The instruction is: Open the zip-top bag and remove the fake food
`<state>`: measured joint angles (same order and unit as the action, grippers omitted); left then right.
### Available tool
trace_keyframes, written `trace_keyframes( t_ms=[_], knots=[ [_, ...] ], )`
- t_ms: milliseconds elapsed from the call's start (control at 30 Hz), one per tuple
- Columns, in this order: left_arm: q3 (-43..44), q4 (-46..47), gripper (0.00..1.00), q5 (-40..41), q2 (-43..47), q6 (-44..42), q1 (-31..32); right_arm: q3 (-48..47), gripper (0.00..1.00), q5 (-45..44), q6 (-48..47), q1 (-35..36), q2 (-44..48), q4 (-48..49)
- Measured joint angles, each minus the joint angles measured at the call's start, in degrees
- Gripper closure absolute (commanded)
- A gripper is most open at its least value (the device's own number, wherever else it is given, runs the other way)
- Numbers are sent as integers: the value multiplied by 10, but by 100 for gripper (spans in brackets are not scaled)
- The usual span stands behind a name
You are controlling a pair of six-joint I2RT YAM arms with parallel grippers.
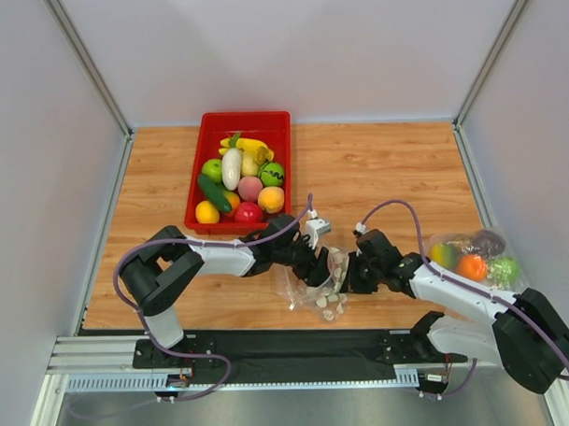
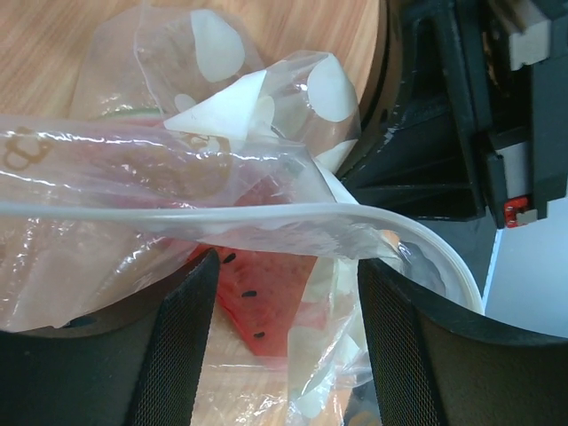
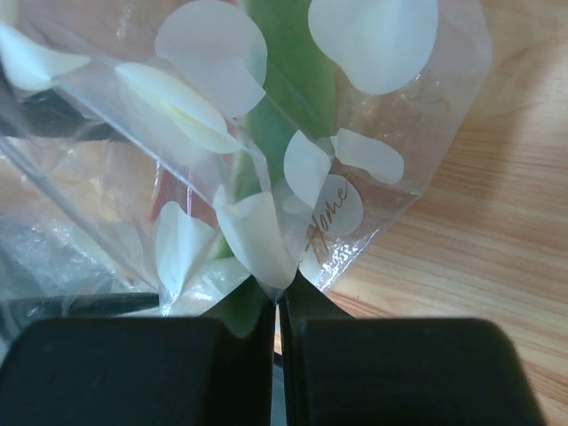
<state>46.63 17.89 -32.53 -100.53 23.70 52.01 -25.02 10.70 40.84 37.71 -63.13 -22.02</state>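
The zip-top bag (image 1: 321,288), clear with white dots, lies crumpled on the table between both grippers. My left gripper (image 1: 316,265) is open. In the left wrist view its fingers (image 2: 177,355) stand wide apart with the bag (image 2: 177,169) between them, and the zip strip (image 2: 266,215) drapes over the right finger. A red watermelon slice with black seeds (image 2: 257,293) shows through the plastic. My right gripper (image 1: 348,276) is shut on a fold of the bag (image 3: 266,240), with green showing inside (image 3: 293,80). A dark green cucumber (image 1: 213,192) and a long white vegetable (image 1: 231,168) lie in the red tray (image 1: 247,122).
The tray also holds bananas, a green apple, oranges and other toy produce. A plain clear bag (image 1: 473,258) with orange, purple and green pieces lies at the right, beside my right arm. White walls close in the table on three sides.
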Motion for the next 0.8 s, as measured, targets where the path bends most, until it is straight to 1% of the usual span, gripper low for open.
trace_keyframes(
  t_ms=[100, 267, 400, 567, 800],
  knots=[
    [0, 1, 29, 9, 0, 0, 0, 2, 100, -3, 0, 0, 18, -3],
    [3, 6, 29, 25, -7, 3, 1, 3, 100, -3, -1, 0, 80, -21],
    [15, 15, 29, 27, -20, 10, 1, 3, 100, -1, -1, 0, 105, -29],
    [25, 29, 29, 26, -33, 22, 4, 8, 100, -2, -1, 0, 100, -35],
    [29, 45, 28, 24, -39, 31, 13, 19, 100, -6, -1, 0, 51, -27]
  ],
)
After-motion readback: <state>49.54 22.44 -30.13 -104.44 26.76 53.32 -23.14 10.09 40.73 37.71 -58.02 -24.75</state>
